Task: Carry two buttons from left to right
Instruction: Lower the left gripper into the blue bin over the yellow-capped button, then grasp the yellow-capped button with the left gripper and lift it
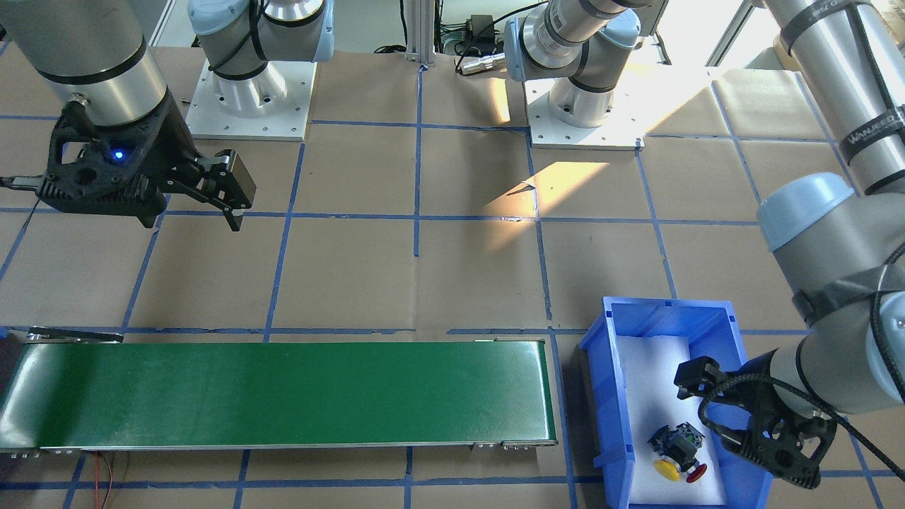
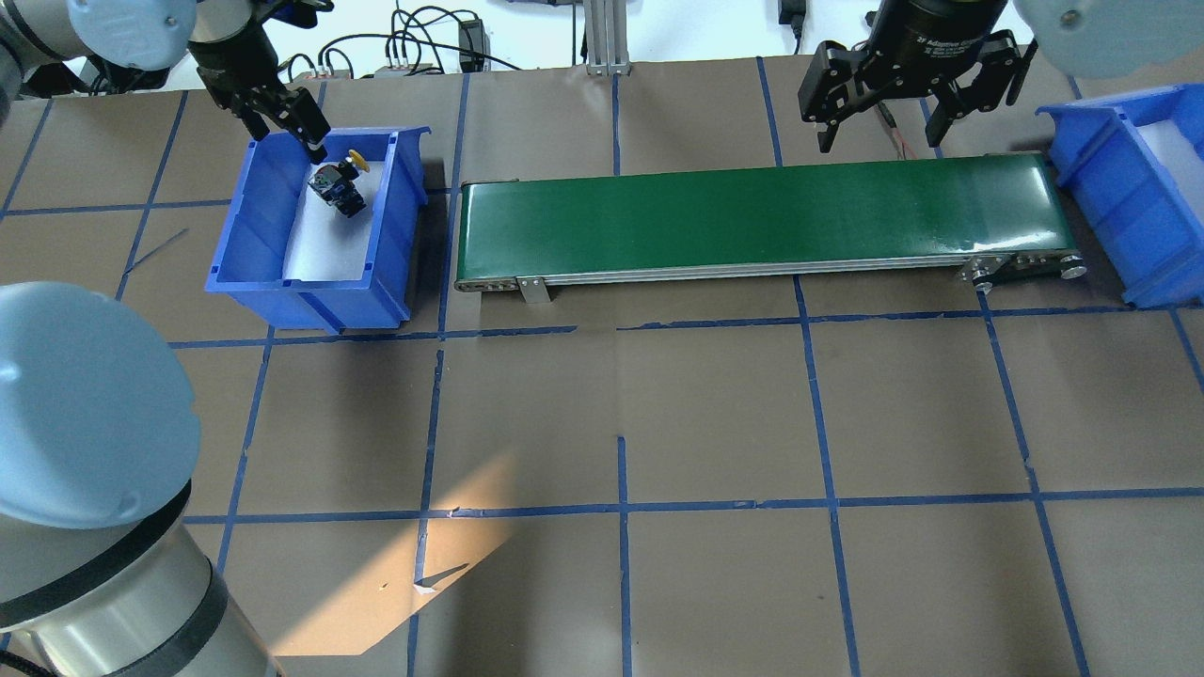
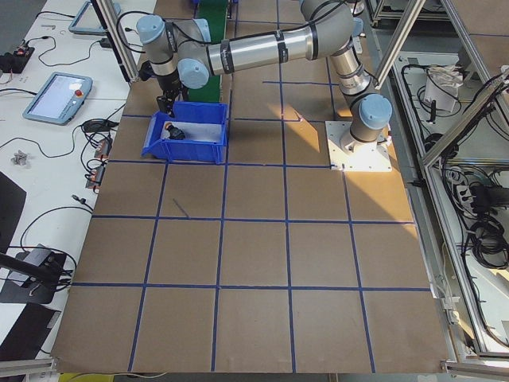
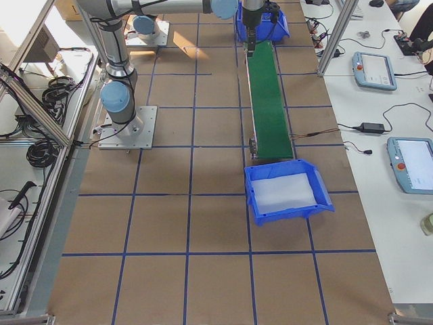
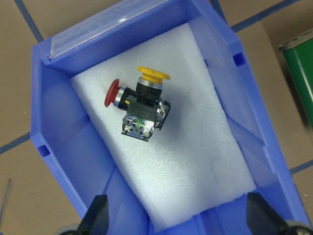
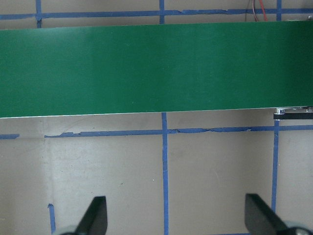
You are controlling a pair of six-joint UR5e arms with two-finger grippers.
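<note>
The two buttons lie side by side, touching, on white foam in the left blue bin. One has a yellow cap, the other a red cap; their black-grey bodies are pressed together. They also show in the front view and the overhead view. My left gripper is open and empty above the bin's far end, above the buttons. My right gripper is open and empty beyond the right part of the green conveyor belt.
A second blue bin with white foam stands at the belt's right end and holds nothing. The belt surface carries nothing. Brown table paper with blue tape lines surrounds them. The arm bases stand at the robot's side.
</note>
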